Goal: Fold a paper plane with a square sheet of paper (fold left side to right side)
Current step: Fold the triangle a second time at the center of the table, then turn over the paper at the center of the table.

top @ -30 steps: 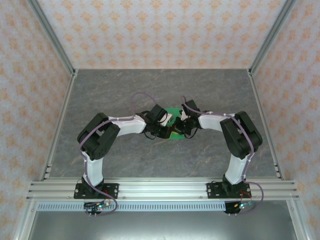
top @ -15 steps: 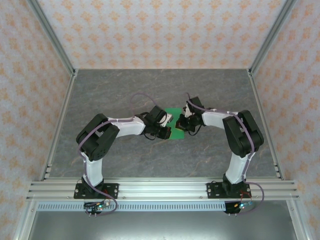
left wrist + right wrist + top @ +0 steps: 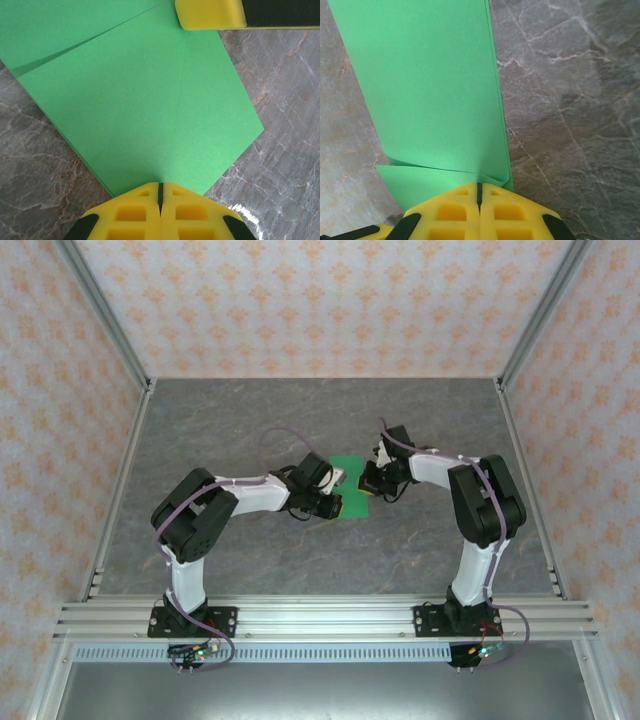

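The square sheet of paper [image 3: 349, 472] [image 3: 145, 110] [image 3: 430, 85], folded into overlapping layers, is found lying flat near the centre of the grey table [image 3: 220, 430]. The left gripper [image 3: 337, 503] [image 3: 160, 187] is seen at the sheet's 7 o'clock edge, jaws closed tip to tip. The right gripper [image 3: 369, 483] [image 3: 480, 187] is seen at its 3 o'clock edge, jaws likewise closed, beside a curled fold. Whether either presses on the paper cannot be told.

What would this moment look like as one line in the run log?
paper: green sheet folded over on table | left gripper: shut, tips at sheet corner | right gripper: shut, tips at curled fold
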Available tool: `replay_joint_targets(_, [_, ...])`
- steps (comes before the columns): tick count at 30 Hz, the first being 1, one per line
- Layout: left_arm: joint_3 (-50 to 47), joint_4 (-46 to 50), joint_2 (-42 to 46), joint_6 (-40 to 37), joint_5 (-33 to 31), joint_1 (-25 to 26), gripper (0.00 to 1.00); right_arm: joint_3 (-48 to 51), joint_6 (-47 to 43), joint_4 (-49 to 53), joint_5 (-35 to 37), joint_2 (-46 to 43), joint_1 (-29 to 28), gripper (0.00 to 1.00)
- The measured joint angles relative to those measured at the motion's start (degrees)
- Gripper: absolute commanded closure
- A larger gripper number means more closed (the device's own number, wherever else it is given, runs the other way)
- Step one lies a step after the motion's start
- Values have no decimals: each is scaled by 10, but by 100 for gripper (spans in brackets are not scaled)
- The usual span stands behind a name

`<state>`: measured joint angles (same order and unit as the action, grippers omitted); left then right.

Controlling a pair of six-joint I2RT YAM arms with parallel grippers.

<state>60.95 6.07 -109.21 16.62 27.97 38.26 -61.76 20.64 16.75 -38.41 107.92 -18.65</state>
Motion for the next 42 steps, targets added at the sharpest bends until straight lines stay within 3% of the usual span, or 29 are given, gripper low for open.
replay_joint_targets(9, [-18, -20, 9, 0, 0, 0, 93, -1, -6, 1, -16, 4, 8, 98])
replay_joint_targets(25, [-88, -18, 70, 0, 3, -3, 91, 11, 8, -57, -117, 30, 60, 94])
replay_joint_targets(33, [-106, 27, 130, 27, 21, -52, 65, 12, 14, -78, -124, 29, 64, 86])
replay_joint_targets(38, [-74, 13, 126, 61, 35, -73, 52, 16, 9, -69, -105, -17, 66, 66])
replay_joint_targets(42, [-26, -12, 91, 78, 45, -76, 48, 17, -3, -54, -69, -81, 66, 54])
